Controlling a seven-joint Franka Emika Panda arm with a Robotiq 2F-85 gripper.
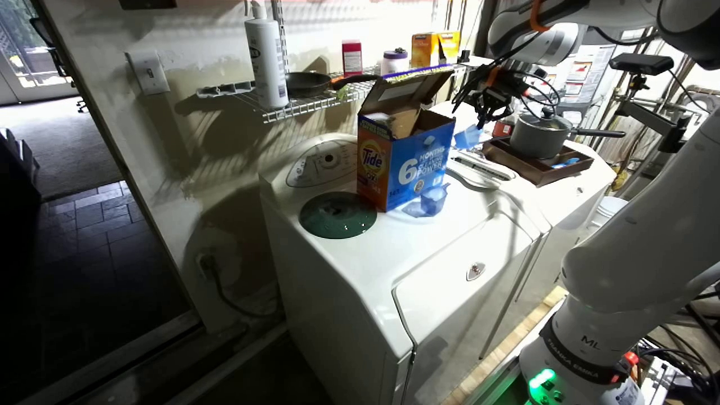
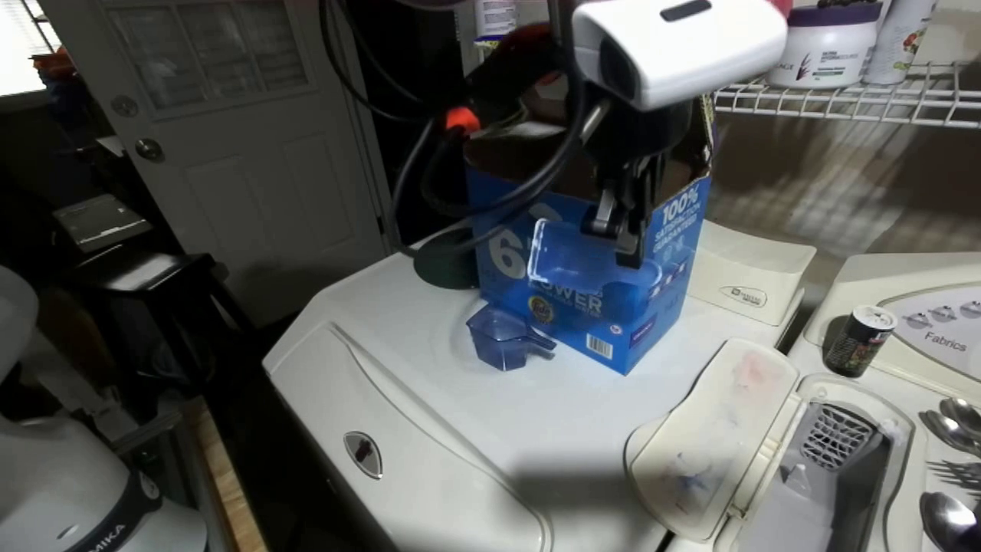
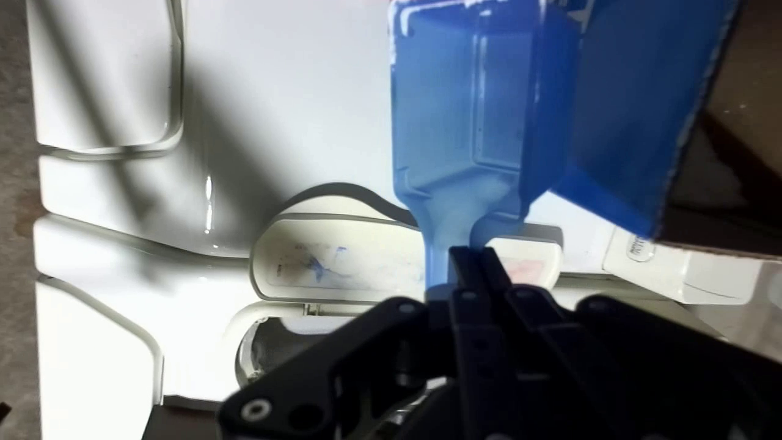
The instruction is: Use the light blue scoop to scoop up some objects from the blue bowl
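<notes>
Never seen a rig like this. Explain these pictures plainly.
The machine is a white robot arm ending in a black gripper. Two pictures come from cameras outside the robot; the third, from one on its wrist, looks past the gripper. That gripper is closed on a light blue scoop, holding it by its handle above the surface. On the white appliance stand an open Tide box, a darker blue scoop and a round blue-green bowl.

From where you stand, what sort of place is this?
Most likely a home laundry area: a Tide detergent box stands on a white machine with a control dial, and a nearby panel is marked "Fabrics".
</notes>
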